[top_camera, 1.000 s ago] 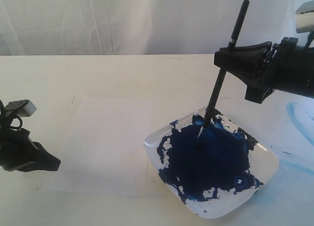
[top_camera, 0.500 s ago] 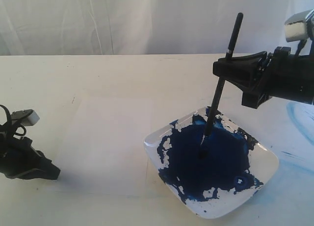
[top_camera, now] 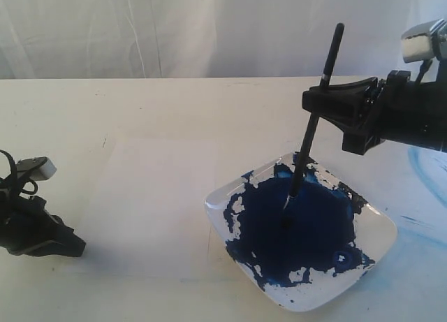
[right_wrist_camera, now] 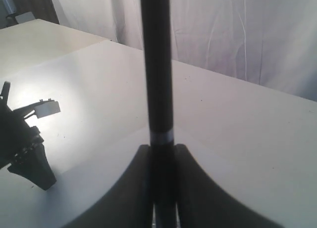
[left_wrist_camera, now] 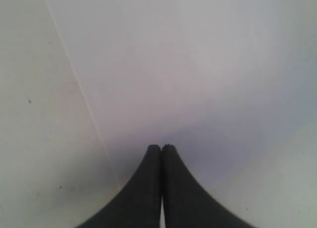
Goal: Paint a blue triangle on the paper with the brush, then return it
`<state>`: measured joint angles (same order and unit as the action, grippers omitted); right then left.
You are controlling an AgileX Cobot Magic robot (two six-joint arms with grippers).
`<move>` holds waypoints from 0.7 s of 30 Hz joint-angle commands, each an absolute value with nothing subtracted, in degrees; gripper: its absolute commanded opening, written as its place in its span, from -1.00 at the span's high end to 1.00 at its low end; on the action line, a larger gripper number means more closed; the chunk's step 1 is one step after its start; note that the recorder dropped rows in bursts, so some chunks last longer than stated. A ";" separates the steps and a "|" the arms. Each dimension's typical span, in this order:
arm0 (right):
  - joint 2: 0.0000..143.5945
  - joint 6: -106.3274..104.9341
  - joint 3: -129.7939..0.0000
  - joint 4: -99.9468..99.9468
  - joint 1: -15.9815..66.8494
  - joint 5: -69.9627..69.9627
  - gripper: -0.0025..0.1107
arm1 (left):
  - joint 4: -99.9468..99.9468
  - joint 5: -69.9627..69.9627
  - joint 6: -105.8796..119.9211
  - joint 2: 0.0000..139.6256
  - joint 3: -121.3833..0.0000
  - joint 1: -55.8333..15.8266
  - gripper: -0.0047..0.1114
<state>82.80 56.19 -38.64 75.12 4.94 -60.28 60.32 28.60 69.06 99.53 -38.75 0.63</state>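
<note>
My right gripper point(top_camera: 316, 100) point(right_wrist_camera: 162, 148) is shut on the black-handled brush point(top_camera: 313, 119) point(right_wrist_camera: 156, 65), which stands nearly upright and leans a little. Its bristle tip point(top_camera: 287, 202) touches the dark-blue paint on the white square plate point(top_camera: 380, 242). The paper point(top_camera: 150, 196) point(left_wrist_camera: 198, 65) lies blank on the cream table, left of the plate; no blue triangle shows on it. My left gripper point(top_camera: 78, 246) point(left_wrist_camera: 162, 147) is shut with nothing in it, its tips resting at the paper's near left corner.
A pale-blue curved smear point(top_camera: 424, 168) marks the table at the far right, beyond the plate. A white curtain point(top_camera: 174, 28) hangs behind the table's far edge. The left arm's body point(top_camera: 24, 221) sits low at the table's left side.
The right gripper with the brush has dropped slightly and shifted a little left, keeping the tip in the paint. The left gripper sank a bit early on and has since held still.
</note>
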 commanded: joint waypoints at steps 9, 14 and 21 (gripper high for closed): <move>82.70 54.12 -42.44 69.78 7.82 -68.03 0.96 | 61.03 29.47 69.26 99.42 -38.82 0.26 0.92; 82.93 54.01 -46.61 66.16 16.24 -58.18 0.96 | 61.03 29.47 69.26 99.42 -38.82 0.26 0.92; 88.09 51.17 -54.57 60.93 24.71 -53.40 0.96 | 61.03 29.47 69.26 99.42 -38.82 0.26 0.92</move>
<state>85.95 53.24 -51.77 62.59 22.44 -54.55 60.32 28.60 69.06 99.53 -38.75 0.63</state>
